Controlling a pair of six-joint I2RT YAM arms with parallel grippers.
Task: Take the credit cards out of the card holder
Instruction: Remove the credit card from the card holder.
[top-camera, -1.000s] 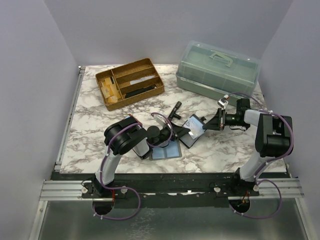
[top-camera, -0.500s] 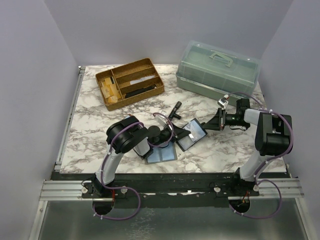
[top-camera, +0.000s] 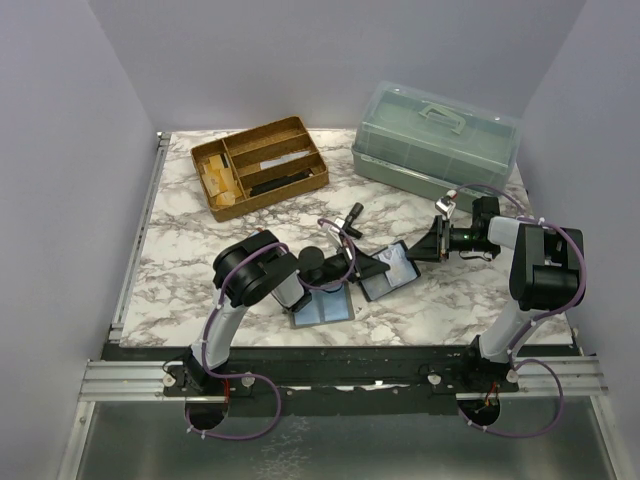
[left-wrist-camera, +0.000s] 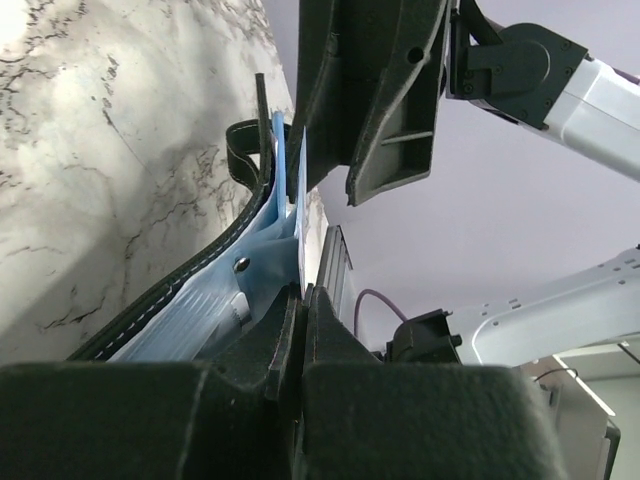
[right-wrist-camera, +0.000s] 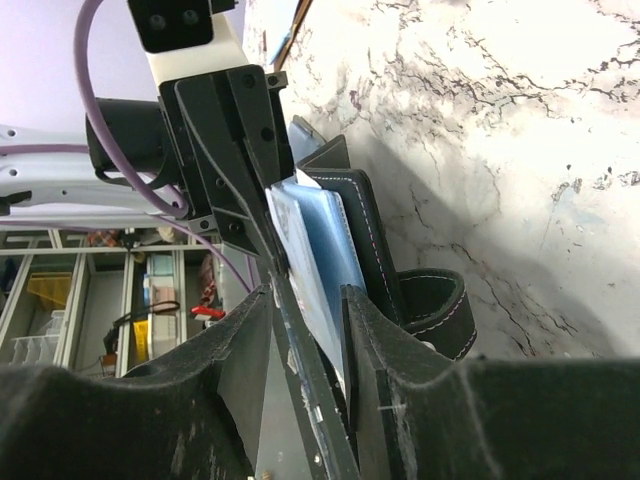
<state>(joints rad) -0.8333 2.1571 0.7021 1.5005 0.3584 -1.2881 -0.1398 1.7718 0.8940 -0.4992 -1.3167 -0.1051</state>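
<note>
a: what takes up most of the space?
b: the marble table (top-camera: 180, 270). at the back right sits a pale green plastic box (top-camera: 435, 135) with a handle, and at the back left a wooden tray (top-camera: 276, 196) with compartments. both are well apart from the work in the middle.
a: and the card holder?
b: the card holder (top-camera: 395, 272) is mid-table, between the two grippers. it is black outside and blue inside, spread open. its long axis runs roughly left to right, the right end a little farther back. the wrist views show it tilted up off the marble.
a: the hands?
b: the left gripper (left-wrist-camera: 302, 300) is pinched tight on the edge of a thin light-blue card (left-wrist-camera: 300, 190) that stands out of the holder's pocket. that edge points toward the left arm. the right gripper (right-wrist-camera: 305, 292) has its fingers parted, one on each side of the holder's other end.
a: any cards out?
b: a second open holder lies flat just beside the holder on its near left, long side running left to right. the left arm reaches across just behind it and covers its back edge.
</note>
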